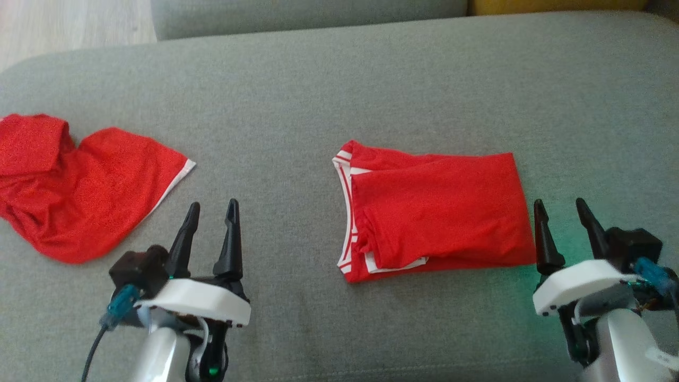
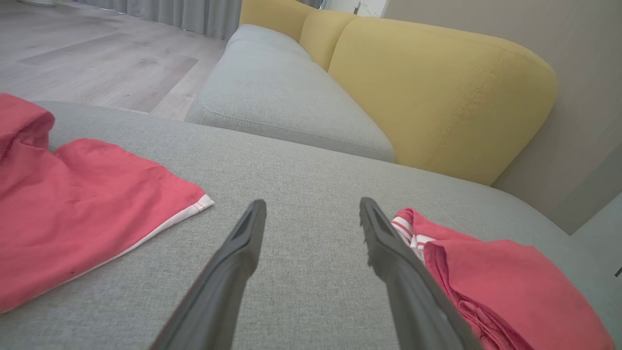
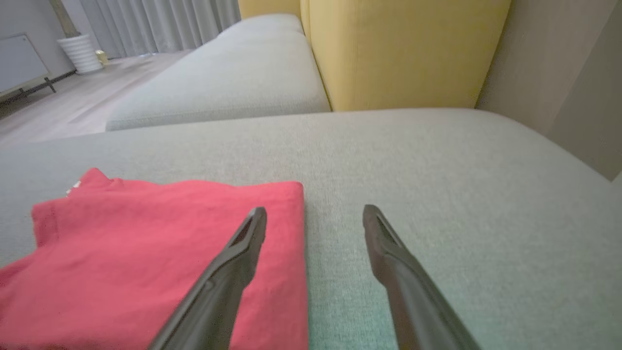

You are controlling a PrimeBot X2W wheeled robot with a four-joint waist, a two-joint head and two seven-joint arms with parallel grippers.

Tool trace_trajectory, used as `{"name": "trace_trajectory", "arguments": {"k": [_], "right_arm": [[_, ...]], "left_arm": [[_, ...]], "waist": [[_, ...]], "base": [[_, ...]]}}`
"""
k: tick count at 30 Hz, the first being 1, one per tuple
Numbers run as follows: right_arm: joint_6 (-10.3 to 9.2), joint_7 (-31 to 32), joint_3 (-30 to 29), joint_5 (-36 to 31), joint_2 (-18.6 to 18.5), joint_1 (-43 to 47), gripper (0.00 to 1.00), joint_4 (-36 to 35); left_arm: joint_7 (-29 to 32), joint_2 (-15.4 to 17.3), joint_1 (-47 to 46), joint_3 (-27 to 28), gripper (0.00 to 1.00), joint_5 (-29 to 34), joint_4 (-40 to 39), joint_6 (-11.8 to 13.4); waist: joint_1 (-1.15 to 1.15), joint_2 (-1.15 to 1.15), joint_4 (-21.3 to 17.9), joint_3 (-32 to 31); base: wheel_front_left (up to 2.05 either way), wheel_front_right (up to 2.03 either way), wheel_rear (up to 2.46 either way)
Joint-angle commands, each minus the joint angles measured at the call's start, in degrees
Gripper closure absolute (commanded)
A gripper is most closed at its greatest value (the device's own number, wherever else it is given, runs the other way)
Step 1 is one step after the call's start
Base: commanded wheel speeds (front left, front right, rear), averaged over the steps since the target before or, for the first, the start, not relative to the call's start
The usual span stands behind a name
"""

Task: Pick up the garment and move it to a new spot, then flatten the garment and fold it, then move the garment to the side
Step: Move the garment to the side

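Note:
A red garment with white trim [image 1: 440, 209] lies folded into a neat rectangle on the grey cushion [image 1: 329, 85], right of centre. It also appears at the right of the left wrist view as the folded garment [image 2: 495, 277], and at the left of the right wrist view [image 3: 146, 243]. My right gripper [image 1: 559, 201] stands open at its right edge, its left finger over the cloth's corner [image 3: 315, 208]. My left gripper [image 1: 213, 204] is open over bare cushion [image 2: 312, 201], left of the folded garment, with nothing between its fingers.
A second red garment [image 1: 74, 185] lies loose and rumpled at the cushion's far left [image 2: 82, 209]. Beyond the cushion are another grey seat [image 2: 277, 92], a yellow backrest [image 2: 437, 97] and a wooden floor [image 2: 97, 58].

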Motion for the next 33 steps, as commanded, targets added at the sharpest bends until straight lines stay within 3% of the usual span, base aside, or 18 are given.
{"name": "trace_trajectory", "arguments": {"k": [1, 9, 17, 18, 19, 20, 27, 33], "right_arm": [[0.19, 1.3, 0.5, 0.0, 0.3, -3.7, 0.0, 0.1], [0.19, 4.2, 0.0, 6.2, 0.6, -8.5, 0.0, 8.5], [0.19, 4.9, 4.2, 11.0, 0.6, -11.3, 0.0, 13.9], [0.19, 4.9, 4.8, 11.0, 0.6, -11.5, 0.54, 14.4], [0.19, 4.9, 4.8, 11.0, 0.6, -11.5, 0.54, 14.4], [0.19, 4.7, 5.1, 10.5, 0.6, -11.7, 1.0, 14.8], [0.19, -0.1, 7.7, 1.8, -1.7, -13.9, 1.0, 13.5], [0.19, -1.1, 12.3, -0.9, -10.7, -18.4, 1.0, 9.8]], "left_arm": [[-0.7, 0.2, -3.3, 1.3, 0.0, -0.2, -1.9, 0.1], [-0.7, 0.2, -5.4, 0.3, 0.0, -0.2, -1.5, 0.2], [-0.7, 0.2, -6.9, 0.5, 0.0, 0.1, -1.2, 0.2], [-0.7, 0.2, -7.0, 0.5, 0.0, 0.1, -1.2, 0.2], [-0.7, 0.2, -7.0, 0.5, 0.0, 0.1, -1.2, 0.2], [-0.7, 0.2, -7.1, 0.6, 0.0, 0.1, -1.1, 0.3], [-0.7, 0.2, -7.2, 0.8, 0.0, 0.0, -0.8, 0.4], [-0.7, 0.2, -7.8, 1.2, 0.0, 0.0, -1.1, 0.4]], "waist": [[0.0, 0.0, 0.5, 1.4], [0.0, 0.0, 1.9, 4.7], [0.0, 0.0, 2.7, 6.5], [0.0, 0.0, 2.7, 6.5], [0.0, 0.0, 2.7, 6.5], [0.0, 0.0, 2.7, 6.6], [0.0, 0.0, 1.4, 6.1], [0.0, 0.0, -0.6, 6.8]], "base": [[0.0, 0.0, 0.0], [0.0, 0.0, 0.0], [0.0, 0.0, 0.0], [0.0, 0.0, 0.0], [0.0, 0.0, 0.0], [0.0, 0.0, 0.0], [0.0, 0.0, 0.0], [0.0, 0.0, 0.0]]}}
